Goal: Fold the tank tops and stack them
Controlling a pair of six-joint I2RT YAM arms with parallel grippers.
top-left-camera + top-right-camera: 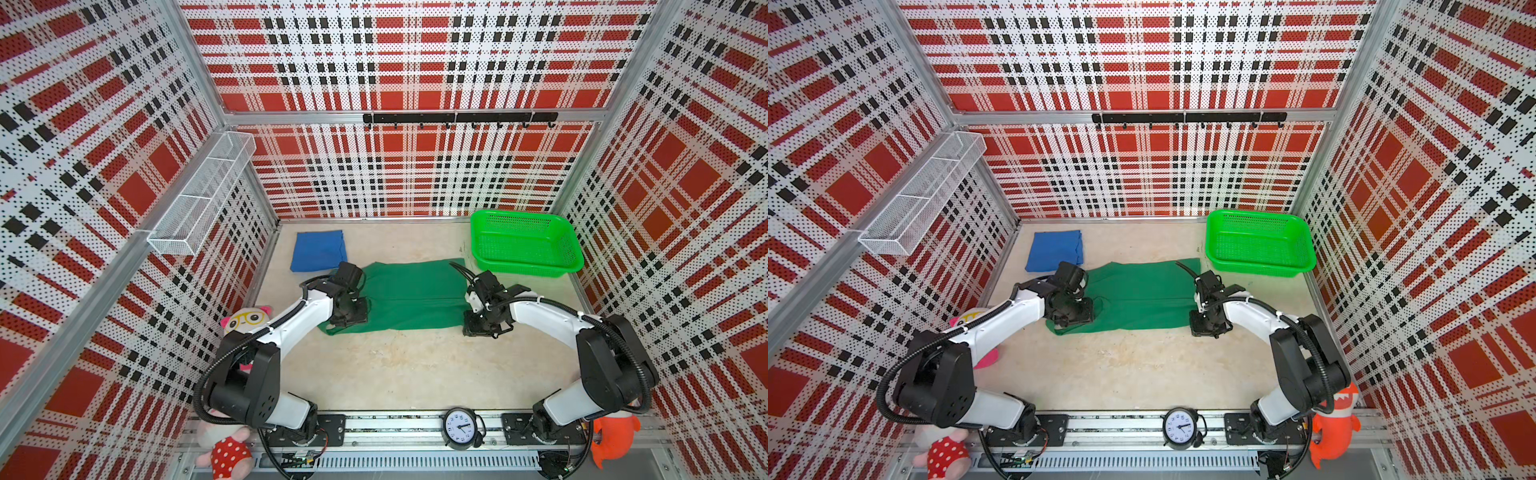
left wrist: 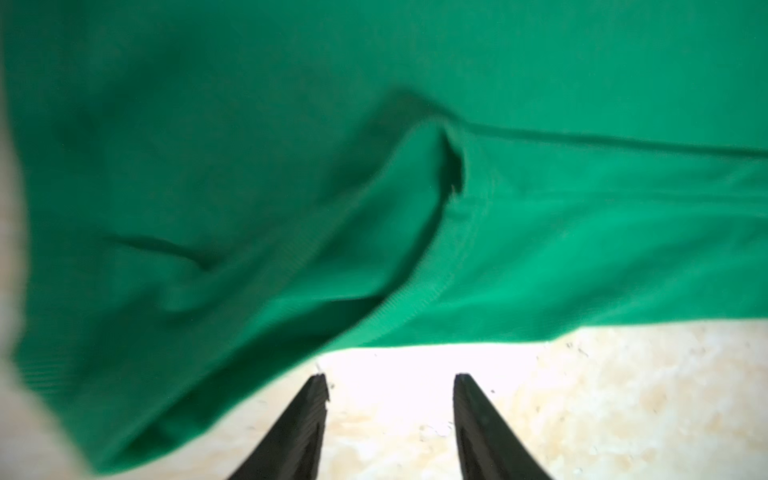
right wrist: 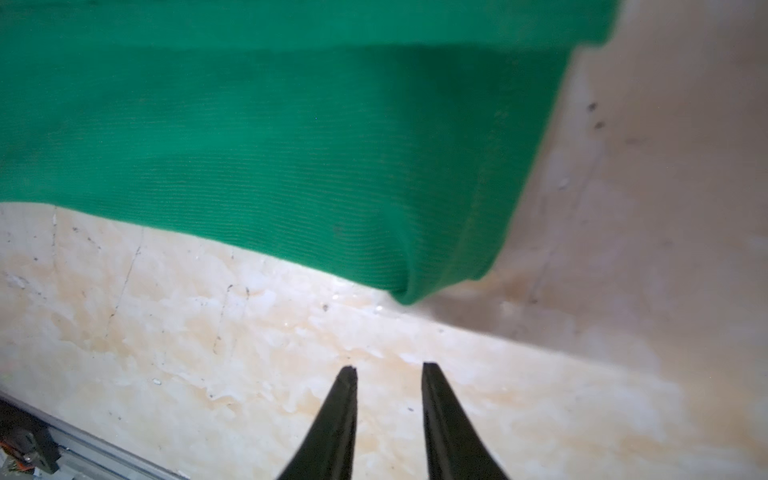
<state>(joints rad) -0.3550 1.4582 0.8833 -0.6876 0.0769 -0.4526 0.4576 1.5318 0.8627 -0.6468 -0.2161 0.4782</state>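
The dark green tank top lies spread lengthwise across the middle of the table, folded along its length. The royal blue tank top rests folded at the back left. My left gripper is open over bare table, just off the near edge of the green cloth at its left end. My right gripper is open too, empty, just off the cloth's near right corner. In both top views the wrist bodies hide the fingers.
A bright green mesh basket stands at the back right, close to the green top's far right corner. A wire shelf hangs on the left wall. A clock and plush toys sit by the arm bases.
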